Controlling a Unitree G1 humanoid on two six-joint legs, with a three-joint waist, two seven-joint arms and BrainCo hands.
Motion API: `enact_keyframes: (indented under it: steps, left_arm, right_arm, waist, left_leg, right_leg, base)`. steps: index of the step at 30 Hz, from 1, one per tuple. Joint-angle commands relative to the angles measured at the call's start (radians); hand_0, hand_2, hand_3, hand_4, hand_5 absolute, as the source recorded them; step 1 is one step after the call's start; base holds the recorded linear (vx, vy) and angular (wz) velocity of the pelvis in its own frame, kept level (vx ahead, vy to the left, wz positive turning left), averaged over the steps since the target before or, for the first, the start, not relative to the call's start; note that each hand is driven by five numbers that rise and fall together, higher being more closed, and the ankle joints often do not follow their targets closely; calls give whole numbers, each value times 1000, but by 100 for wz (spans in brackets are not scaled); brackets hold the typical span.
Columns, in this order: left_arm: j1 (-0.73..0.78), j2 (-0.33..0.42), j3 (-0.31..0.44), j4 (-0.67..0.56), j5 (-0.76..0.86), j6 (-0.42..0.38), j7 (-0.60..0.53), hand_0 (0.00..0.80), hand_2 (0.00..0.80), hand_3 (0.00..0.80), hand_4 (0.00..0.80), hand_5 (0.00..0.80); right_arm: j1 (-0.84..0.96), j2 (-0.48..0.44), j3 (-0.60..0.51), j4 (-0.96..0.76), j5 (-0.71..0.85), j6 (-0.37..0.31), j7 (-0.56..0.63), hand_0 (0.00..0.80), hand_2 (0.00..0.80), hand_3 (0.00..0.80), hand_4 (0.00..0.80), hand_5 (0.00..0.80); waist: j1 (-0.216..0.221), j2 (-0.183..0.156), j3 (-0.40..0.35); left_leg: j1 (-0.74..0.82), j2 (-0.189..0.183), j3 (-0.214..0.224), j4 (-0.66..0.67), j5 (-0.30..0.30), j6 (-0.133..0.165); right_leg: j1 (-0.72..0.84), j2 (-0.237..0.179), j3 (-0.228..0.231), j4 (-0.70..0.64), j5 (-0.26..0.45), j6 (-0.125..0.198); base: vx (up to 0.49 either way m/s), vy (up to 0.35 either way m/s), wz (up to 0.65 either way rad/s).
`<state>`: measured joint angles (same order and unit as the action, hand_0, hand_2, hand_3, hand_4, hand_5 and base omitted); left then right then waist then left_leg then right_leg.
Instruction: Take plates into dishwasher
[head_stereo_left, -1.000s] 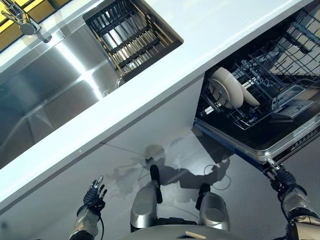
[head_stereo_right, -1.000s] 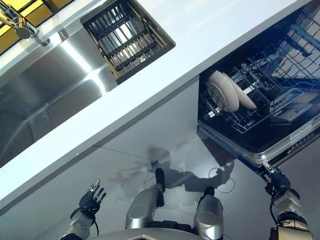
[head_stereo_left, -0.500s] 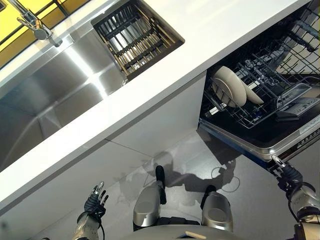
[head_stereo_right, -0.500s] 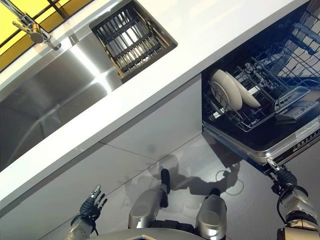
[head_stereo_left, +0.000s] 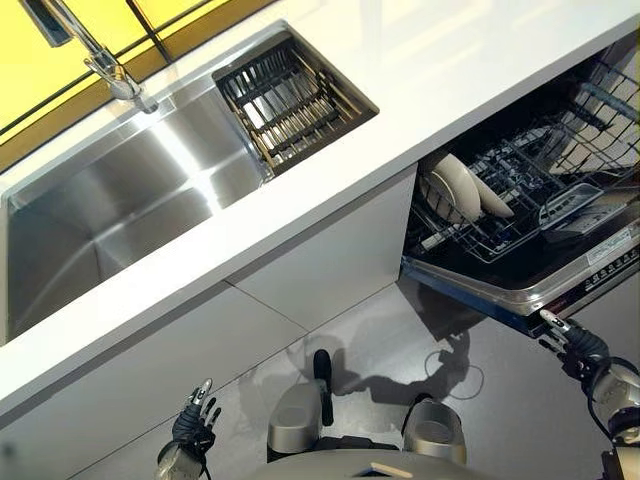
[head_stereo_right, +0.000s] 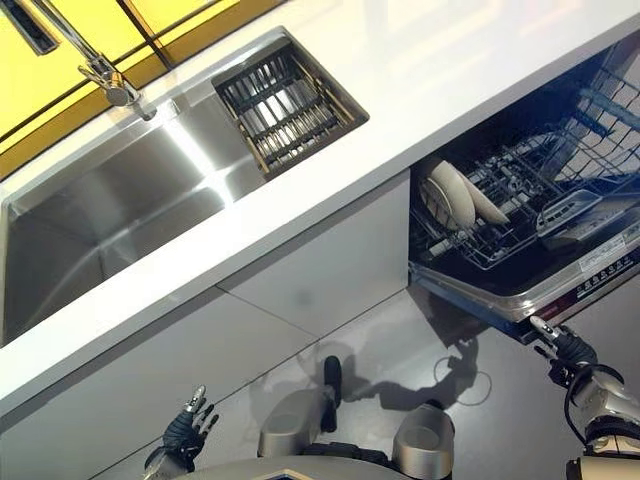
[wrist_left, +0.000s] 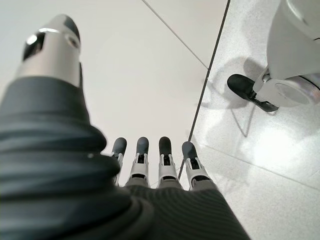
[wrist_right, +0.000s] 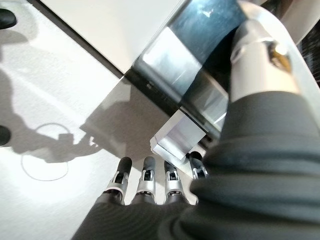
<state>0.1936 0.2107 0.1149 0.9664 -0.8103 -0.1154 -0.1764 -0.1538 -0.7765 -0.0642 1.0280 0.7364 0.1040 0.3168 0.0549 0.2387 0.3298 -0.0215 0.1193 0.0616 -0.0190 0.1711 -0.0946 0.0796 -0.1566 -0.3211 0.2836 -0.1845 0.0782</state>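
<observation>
Ceramic plates in my dishwasher rack look rigid, slick, breakable; I'd grip rims. Left hand and right hand hang open, empty.

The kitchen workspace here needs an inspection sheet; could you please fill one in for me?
Surface: white countertop with a steel sink; nothing seen on top.
Job's things: two plates standing in the lower rack of the open dishwasher.
Clutter: dark drain basket set in the sink's corner.
Hands: left hand low by the cabinet front, open, holding nothing; right hand just below the dishwasher door's edge, open, holding nothing.
Cables: black ones at both robot wrists.
Surroundings: tap, yellow wall behind, grey floor.
</observation>
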Motion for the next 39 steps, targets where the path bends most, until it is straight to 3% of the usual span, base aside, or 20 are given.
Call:
enact_keyframes:
  steps: [1,10,17,23,27,31,33,34,38,39]
  left_arm:
    - [-11,75,-63,-18,44,-10,-14,0,0,0,0,0]
    - [-28,94,-63,-9,67,-4,-11,0,0,0,0,0]
    - [-54,90,-71,7,64,-4,-4,0,0,0,0,0]
    - [-81,82,-72,33,71,-6,6,0,0,0,0,0]
    - [-103,69,-74,45,55,-8,16,0,0,0,0,0]
    - [-129,60,-89,46,69,4,18,0,0,0,0,0]
    - [-146,63,-113,56,128,18,5,0,0,0,0,0]
    - [-155,64,-120,62,141,28,12,0,0,0,0,0]
    - [-167,42,-113,72,133,39,19,0,0,0,0,0]
    - [-165,34,-116,68,140,43,14,0,0,0,0,0]
  right_arm:
    - [-489,-3,24,-213,107,-190,159,0,0,0,0,0]
    - [-567,-18,64,-193,145,-185,163,0,0,0,0,0]
    - [-591,-28,81,-161,134,-160,156,0,0,0,0,0]
    - [-527,-4,107,-126,-14,-90,151,0,0,0,0,0]
    - [-397,70,137,-120,-145,-115,139,0,0,0,0,0]
    - [-258,156,145,-131,-241,-148,94,0,0,0,0,0]
    - [-117,194,125,-189,-237,-158,36,0,0,0,0,0]
    - [-63,216,120,-205,-224,-157,15,0,0,0,0,0]
    - [23,309,146,-182,-300,-194,-34,0,0,0,0,0]
    - [37,329,155,-170,-329,-199,-59,0,0,0,0,0]
  waist:
    - [148,-66,-121]
    - [190,-134,-162]
    - [205,-166,-181]
    - [202,-184,-184]
    - [193,-202,-180]
    - [176,-209,-178]
    - [132,-215,-173]
    - [113,-220,-171]
    - [79,-210,-161]
    - [73,-206,-156]
  left_leg:
    - [-90,-37,6,-8,51,-43]
    - [-73,-33,-31,-5,68,-47]
    - [-76,-34,-49,-5,82,-49]
    - [-76,-40,-59,-8,82,-46]
    - [-76,-56,-84,3,45,-30]
    - [-85,-77,-146,9,19,-7]
    - [-99,-114,-241,14,-3,14]
    - [-102,-122,-259,13,6,14]
    - [-109,-90,-212,-2,71,-14]
    - [-112,-75,-179,-8,86,-23]
  right_leg:
    - [72,39,-39,27,-82,-104]
    - [155,75,-59,-61,-55,-100]
    - [186,95,-62,-106,-43,-101]
    - [191,101,-61,-128,-31,-100]
    - [185,97,-48,-136,-22,-95]
    - [159,116,11,-81,-58,-112]
    - [147,160,155,-58,-76,-129]
    - [145,184,185,-72,-67,-138]
    - [131,214,165,-94,-36,-134]
    - [128,217,156,-95,-30,-130]
  base:
    - [19,-31,12]
    - [16,-44,15]
    - [-1,-13,23]
    - [-6,2,0]
    - [-54,-10,-3]
    - [-55,-57,5]
    - [-27,-117,76]
    - [-66,-128,148]
    - [-95,-98,70]
    - [-71,-34,5]
